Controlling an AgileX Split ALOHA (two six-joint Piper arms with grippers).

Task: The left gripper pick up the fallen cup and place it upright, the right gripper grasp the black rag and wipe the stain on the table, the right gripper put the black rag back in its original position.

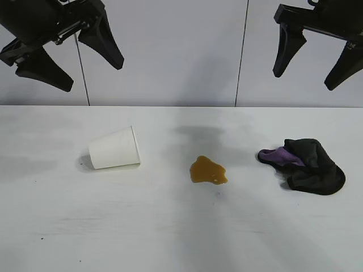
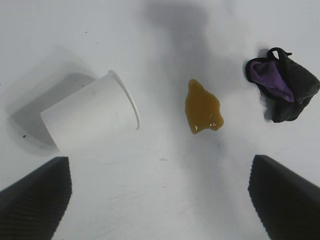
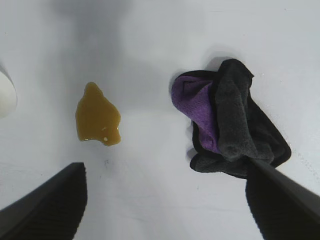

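Cup on its side below left gripper, jaws apart; right gripper likewise above black rag.

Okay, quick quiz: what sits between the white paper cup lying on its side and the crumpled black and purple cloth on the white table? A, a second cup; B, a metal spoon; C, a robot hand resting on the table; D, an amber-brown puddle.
D: the glossy amber-brown puddle lies on the white table between the tipped white paper cup and the black and purple cloth; both hands hang above.
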